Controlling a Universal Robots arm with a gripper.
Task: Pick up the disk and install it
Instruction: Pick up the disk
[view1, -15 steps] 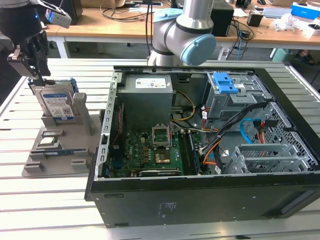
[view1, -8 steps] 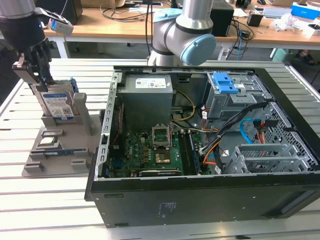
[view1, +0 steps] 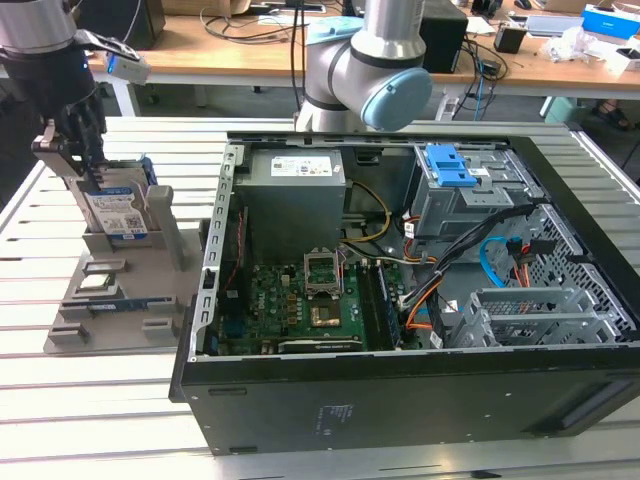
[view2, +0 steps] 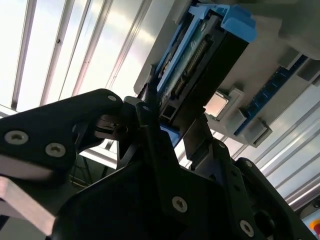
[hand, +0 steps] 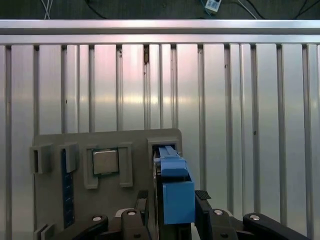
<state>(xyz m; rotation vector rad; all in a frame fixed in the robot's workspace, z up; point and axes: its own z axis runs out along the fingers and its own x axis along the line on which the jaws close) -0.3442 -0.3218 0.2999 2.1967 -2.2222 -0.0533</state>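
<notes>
1. The arm (view1: 345, 70), at twelve o'clock in the exterior view, is made of smooth silver-grey metal tubes and thick rounded joint housings.
2. One housing is closed by a round pale-blue cap (view1: 397, 97) on its four o'clock side.
3. At ten o'clock in the exterior view, the wrist (view1: 40, 55) is near-black below a silver-grey band.
4. The gripper (view1: 88, 165) under it is matte black, with a pale grey bracket (view1: 48, 148) on its two o'clock side.
5. In both wrist views the gripper (view2: 172, 117) (hand: 172, 200) has flat black linkage bars with rounded ends, pinned by round silver screws (view2: 179, 203) (hand: 215, 212).
</notes>
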